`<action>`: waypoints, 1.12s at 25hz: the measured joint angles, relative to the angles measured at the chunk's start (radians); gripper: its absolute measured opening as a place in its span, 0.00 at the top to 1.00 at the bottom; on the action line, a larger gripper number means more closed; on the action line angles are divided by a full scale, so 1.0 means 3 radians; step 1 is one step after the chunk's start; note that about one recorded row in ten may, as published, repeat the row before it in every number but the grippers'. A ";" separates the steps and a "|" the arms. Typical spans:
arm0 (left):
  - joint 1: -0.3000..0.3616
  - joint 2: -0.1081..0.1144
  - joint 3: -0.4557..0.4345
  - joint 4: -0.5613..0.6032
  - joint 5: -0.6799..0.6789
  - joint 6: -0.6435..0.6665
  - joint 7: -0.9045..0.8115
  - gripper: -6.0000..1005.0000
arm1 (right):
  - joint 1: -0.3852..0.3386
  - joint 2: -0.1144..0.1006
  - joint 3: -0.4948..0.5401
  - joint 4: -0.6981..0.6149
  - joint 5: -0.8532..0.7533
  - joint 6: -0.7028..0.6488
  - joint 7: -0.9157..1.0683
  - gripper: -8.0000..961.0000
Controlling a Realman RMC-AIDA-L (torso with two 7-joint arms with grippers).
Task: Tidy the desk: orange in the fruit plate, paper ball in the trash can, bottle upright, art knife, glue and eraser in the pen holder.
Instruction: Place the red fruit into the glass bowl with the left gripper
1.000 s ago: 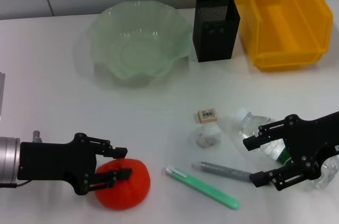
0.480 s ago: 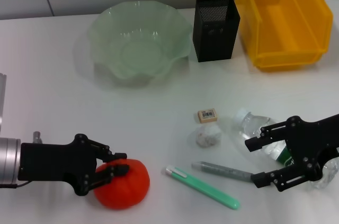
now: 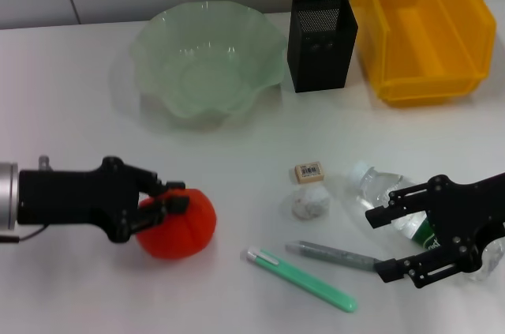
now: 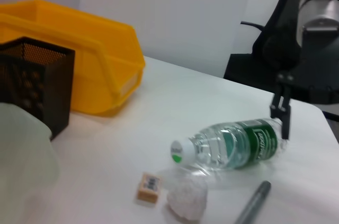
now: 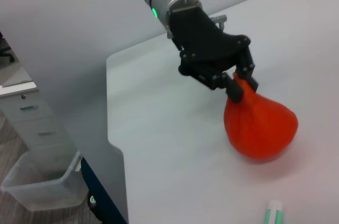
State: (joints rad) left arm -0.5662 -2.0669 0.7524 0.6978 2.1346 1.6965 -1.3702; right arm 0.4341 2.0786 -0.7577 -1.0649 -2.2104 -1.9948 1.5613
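The orange (image 3: 180, 227), soft and red-orange, is pinched at its top by my left gripper (image 3: 167, 204) at the front left; it also shows in the right wrist view (image 5: 260, 128), held by that gripper (image 5: 239, 85). My right gripper (image 3: 375, 243) is open above the lying clear bottle (image 3: 379, 190) at the front right. The eraser (image 3: 308, 172), the paper ball (image 3: 308, 204), the grey glue stick (image 3: 330, 255) and the green art knife (image 3: 300, 279) lie between the arms. In the left wrist view I see the bottle (image 4: 233, 147), eraser (image 4: 149, 188) and paper ball (image 4: 186, 200).
The green fruit plate (image 3: 154, 42) stands at the back middle, the black mesh pen holder (image 3: 319, 34) to its right, and a yellow bin (image 3: 442, 81) at the back right. The table's left edge shows in the right wrist view (image 5: 114, 144).
My left gripper has moved away from the front edge with the orange in its grip. The right gripper has hardly moved.
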 joint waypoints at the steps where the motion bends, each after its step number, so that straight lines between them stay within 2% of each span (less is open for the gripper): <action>1: -0.0017 -0.0002 0.0000 0.0029 -0.0008 -0.0001 -0.0042 0.84 | -0.0005 0.0000 0.0000 0.0001 0.0011 -0.0004 0.0000 0.21; 8: -0.0246 -0.0005 -0.0010 0.0243 -0.0348 -0.0084 -0.0287 0.84 | -0.0037 0.0000 -0.0002 0.0023 0.0087 -0.0013 -0.0031 0.21; 9: -0.0329 -0.0012 0.0006 0.0270 -0.0485 -0.0221 -0.0314 0.84 | -0.0037 0.0000 -0.0007 0.0045 0.0087 -0.0014 -0.0033 0.21; 14: -0.0493 -0.0016 0.0013 0.0241 -0.0617 -0.0592 -0.0359 0.84 | -0.0054 0.0000 -0.0017 0.0099 0.0087 -0.0013 -0.0052 0.21; 19: -0.0692 -0.0034 0.0061 0.0040 -0.0769 -0.1192 -0.0411 0.84 | -0.0096 0.0000 0.0000 0.0110 0.0087 -0.0013 -0.0094 0.21; 23: -0.0779 -0.0039 0.0398 -0.0087 -0.1031 -0.1739 -0.0406 0.84 | -0.0105 0.0000 0.0000 0.0130 0.0087 -0.0013 -0.0096 0.21; 24: -0.0791 -0.0040 0.0690 -0.0110 -0.1210 -0.2044 -0.0418 0.84 | -0.0106 0.0000 0.0000 0.0155 0.0089 -0.0013 -0.0107 0.21; 25: -0.0791 -0.0040 0.0690 -0.0110 -0.1210 -0.2044 -0.0418 0.84 | -0.0106 0.0000 0.0000 0.0155 0.0089 -0.0013 -0.0107 0.21; 28: -0.0792 -0.0040 0.1088 -0.0117 -0.1464 -0.2447 -0.0436 0.84 | -0.0107 0.0000 0.0000 0.0188 0.0091 -0.0006 -0.0131 0.21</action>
State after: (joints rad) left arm -0.8040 -2.0787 1.0787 0.6627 1.6954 0.9626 -1.5009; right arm 0.4021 2.0785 -0.7578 -1.0086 -2.1832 -1.9967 1.5222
